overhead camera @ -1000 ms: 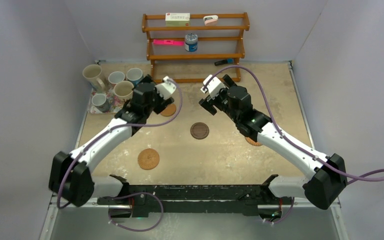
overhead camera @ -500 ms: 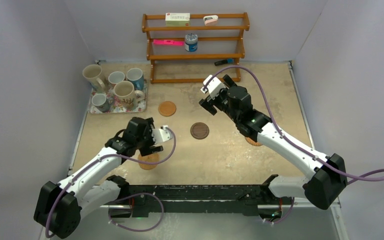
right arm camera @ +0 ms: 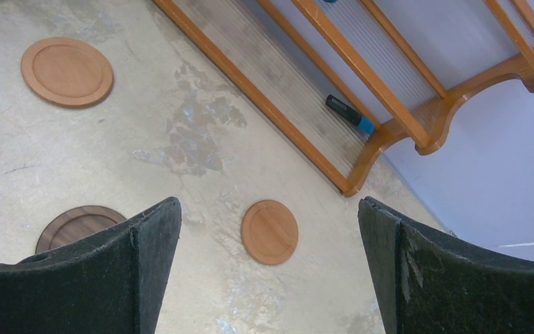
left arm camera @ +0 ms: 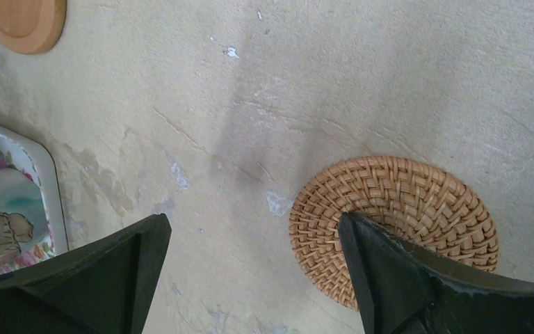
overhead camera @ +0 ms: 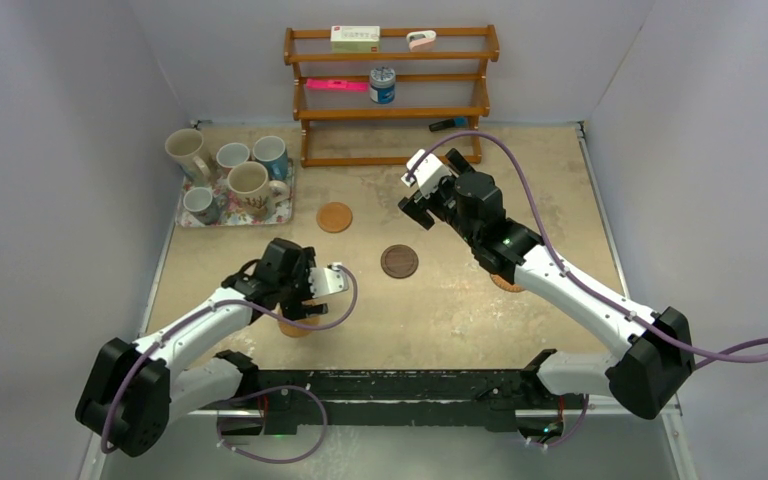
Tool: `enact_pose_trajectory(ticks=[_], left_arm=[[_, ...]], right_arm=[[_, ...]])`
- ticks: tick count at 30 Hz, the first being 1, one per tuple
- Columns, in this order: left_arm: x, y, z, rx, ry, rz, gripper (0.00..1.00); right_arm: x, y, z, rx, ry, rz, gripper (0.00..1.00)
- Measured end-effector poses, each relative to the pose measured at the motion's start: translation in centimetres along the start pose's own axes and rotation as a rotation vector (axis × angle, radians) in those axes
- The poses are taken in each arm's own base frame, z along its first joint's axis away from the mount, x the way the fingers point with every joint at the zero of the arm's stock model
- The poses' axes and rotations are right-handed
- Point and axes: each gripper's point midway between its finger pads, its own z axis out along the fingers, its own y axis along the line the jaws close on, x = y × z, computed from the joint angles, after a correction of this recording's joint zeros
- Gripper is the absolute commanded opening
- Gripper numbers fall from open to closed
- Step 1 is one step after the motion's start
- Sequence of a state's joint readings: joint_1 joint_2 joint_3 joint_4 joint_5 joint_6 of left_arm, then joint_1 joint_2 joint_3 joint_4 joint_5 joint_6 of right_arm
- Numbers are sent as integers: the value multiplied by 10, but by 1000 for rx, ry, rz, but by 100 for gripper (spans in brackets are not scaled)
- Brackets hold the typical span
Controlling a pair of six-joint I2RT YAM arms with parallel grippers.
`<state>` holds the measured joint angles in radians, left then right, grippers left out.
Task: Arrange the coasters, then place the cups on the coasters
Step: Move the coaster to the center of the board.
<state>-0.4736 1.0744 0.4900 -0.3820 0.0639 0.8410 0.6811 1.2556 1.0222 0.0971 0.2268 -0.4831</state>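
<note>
My left gripper (overhead camera: 302, 303) (left arm camera: 250, 226) hangs open low over a woven tan coaster (overhead camera: 296, 322) (left arm camera: 407, 209); its right finger overlaps the coaster's left part and nothing is between the jaws. My right gripper (overhead camera: 418, 200) (right arm camera: 270, 203) is open above a smooth tan coaster (right arm camera: 270, 233). Another tan coaster (overhead camera: 335, 217) (right arm camera: 67, 71) and a dark brown coaster (overhead camera: 399, 261) (right arm camera: 76, 224) lie mid-table. One more coaster (overhead camera: 506, 284) peeks from under the right arm. The cups (overhead camera: 248, 182) stand together on the floral tray (overhead camera: 188, 221) at the back left.
A wooden shelf rack (overhead camera: 390, 112) stands at the back with a tin can (overhead camera: 382, 85), a box and small items. A black-and-blue marker (overhead camera: 448, 124) (right arm camera: 348, 114) lies by its base. The tray's corner (left arm camera: 45, 177) shows beside the left gripper.
My left arm has drawn back from beside the tray toward the near edge and come down over the woven coaster. The right arm has not moved.
</note>
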Motion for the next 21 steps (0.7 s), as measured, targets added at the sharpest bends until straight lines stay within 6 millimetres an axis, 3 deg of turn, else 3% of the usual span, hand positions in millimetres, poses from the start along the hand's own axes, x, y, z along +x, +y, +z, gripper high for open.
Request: enact_pose_trajectory(ticks=[9,21], left_arm=[[-17,4,11,11,-34,25,100],[-58,10,31,22,-90,55,100]], right_arm=[[0,0,0,2,-2,-1,99],[4,-1,1,15,7,-7,99]])
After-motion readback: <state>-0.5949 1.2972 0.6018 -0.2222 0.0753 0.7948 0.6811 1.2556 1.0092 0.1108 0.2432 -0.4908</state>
